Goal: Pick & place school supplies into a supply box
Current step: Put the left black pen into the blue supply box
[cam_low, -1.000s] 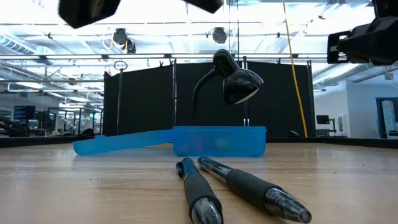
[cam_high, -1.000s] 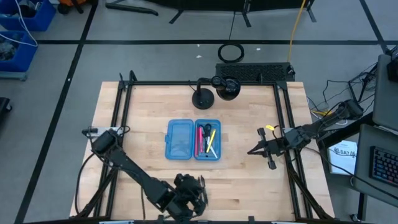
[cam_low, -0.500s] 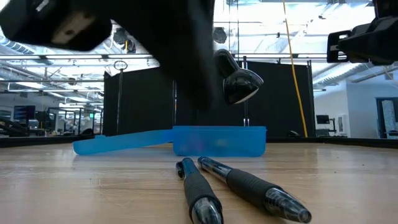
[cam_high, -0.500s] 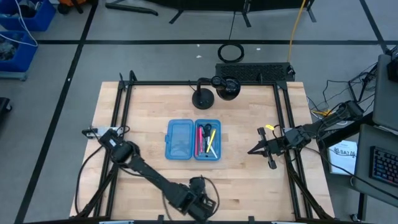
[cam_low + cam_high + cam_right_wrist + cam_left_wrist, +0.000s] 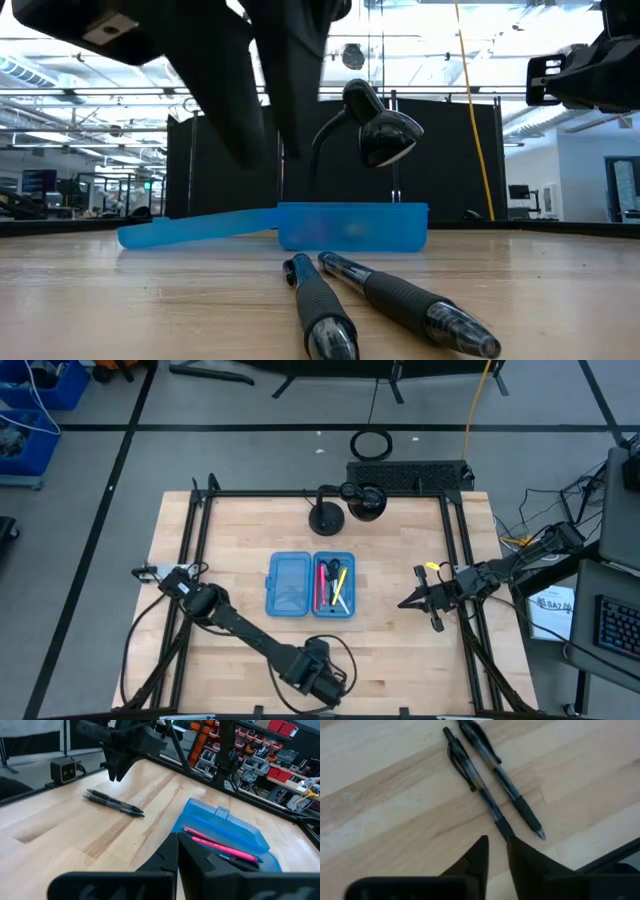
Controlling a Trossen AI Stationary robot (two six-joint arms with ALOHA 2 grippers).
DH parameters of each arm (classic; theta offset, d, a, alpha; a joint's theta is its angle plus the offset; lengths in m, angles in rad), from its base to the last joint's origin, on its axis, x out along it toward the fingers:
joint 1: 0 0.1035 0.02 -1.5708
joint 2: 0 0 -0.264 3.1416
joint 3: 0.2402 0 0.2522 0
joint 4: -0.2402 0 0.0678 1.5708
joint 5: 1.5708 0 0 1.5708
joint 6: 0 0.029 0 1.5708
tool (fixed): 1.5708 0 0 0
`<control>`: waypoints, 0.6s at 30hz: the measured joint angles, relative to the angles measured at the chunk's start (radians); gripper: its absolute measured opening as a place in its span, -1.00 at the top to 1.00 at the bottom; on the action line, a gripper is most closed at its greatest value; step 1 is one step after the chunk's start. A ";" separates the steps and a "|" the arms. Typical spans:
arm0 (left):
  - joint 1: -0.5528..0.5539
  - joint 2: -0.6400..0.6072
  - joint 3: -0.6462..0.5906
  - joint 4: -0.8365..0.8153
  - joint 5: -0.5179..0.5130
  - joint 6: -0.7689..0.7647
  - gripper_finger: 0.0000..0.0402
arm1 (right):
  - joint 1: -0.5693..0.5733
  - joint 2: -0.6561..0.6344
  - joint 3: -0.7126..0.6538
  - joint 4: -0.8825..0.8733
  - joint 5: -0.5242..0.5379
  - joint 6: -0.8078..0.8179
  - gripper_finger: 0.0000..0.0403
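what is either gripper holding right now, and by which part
Nothing is held. The left gripper hangs above the two black pens on the table, empty; the right gripper waits off to the side, empty too.

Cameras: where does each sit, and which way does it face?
High: overhead, looking straight down; both arms, supply box central.
Low: tabletop level, facing across two black pens to the box; left hand overhead.
Left wrist: on that arm, looking down past its hand at the pens.
Right wrist: on that arm, past the right hand; shares pens and box with low.
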 joint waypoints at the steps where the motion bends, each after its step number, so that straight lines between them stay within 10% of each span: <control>1: 0.002 0.000 -0.004 0.002 -0.001 0.003 0.58 | 0.000 0.000 0.000 -0.006 0.000 -0.004 1.00; 9: 0.017 0.004 -0.007 0.004 -0.009 0.025 0.12 | 0.000 0.000 0.000 -0.008 0.005 -0.007 1.00; 18: 0.036 0.006 -0.009 0.011 -0.014 0.052 0.04 | 0.000 0.000 0.000 -0.008 0.006 0.002 1.00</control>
